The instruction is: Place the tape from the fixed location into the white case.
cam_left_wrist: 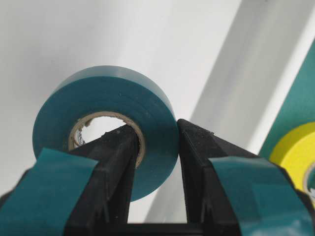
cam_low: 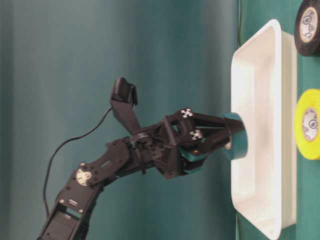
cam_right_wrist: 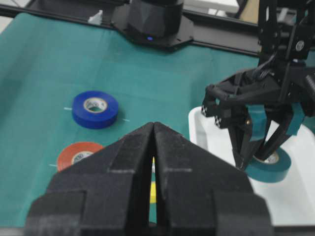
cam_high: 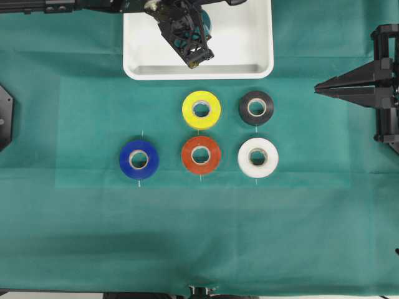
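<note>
My left gripper (cam_high: 201,32) is shut on the teal tape (cam_left_wrist: 98,98), with one finger inside its pale core and the other against its outer face. It holds the roll inside the white case (cam_high: 249,68), low over the floor near the back; I cannot tell if the roll touches the floor. The tape also shows in the table-level view (cam_low: 239,142) and in the right wrist view (cam_right_wrist: 271,168). In the overhead view it is mostly hidden under the arm. My right gripper (cam_high: 319,89) is shut and empty, off at the right side above the cloth.
On the green cloth in front of the case lie a yellow roll (cam_high: 201,110), a black roll (cam_high: 256,108), a royal-blue roll (cam_high: 139,159), an orange-red roll (cam_high: 201,155) and a white roll (cam_high: 257,157).
</note>
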Tool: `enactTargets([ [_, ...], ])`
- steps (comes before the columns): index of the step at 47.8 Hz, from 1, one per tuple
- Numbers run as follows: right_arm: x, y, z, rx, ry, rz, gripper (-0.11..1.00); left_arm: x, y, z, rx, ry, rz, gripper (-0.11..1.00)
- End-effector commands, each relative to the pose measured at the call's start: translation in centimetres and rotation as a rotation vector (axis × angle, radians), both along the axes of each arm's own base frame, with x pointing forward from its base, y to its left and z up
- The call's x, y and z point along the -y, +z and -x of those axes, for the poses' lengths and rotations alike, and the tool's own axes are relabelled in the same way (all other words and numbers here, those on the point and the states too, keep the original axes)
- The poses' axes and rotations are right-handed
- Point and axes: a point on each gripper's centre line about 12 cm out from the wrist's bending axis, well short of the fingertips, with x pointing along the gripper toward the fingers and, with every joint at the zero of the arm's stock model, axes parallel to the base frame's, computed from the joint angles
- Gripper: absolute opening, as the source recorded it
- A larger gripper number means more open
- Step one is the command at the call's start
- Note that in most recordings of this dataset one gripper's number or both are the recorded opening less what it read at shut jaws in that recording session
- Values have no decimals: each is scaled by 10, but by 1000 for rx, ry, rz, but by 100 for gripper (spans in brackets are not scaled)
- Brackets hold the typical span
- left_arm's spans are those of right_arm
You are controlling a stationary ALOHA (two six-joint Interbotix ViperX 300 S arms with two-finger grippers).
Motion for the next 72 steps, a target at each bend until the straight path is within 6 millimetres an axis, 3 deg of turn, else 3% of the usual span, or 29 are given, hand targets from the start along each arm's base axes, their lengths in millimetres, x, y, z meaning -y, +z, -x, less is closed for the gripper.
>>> enactTargets([
  [1, 0, 12, -3, 29, -1, 0, 0, -3, 7, -2, 29, 4, -10, 22],
  [15, 0, 12, -3, 29, -2, -2, 0, -5, -17, -2, -20, 8, 8, 22],
  [48, 0, 11, -3, 28, -1, 3, 0, -8, -17, -1, -25, 19, 17, 23],
  [50, 0, 11, -3, 28, -1, 1, 0, -8, -17, -1, -25, 17, 16, 29],
  [58, 0, 11, -3, 28, -1, 3, 0, -9, -15, -2, -19, 17, 14, 79],
  [62, 0, 11, -3, 26, -1, 4, 0, -9, -14, -2, -18, 17, 14, 95],
  [72, 0, 11, -3, 28, -1, 3, 0, -9, -10, -2, -9, 19, 11, 95],
])
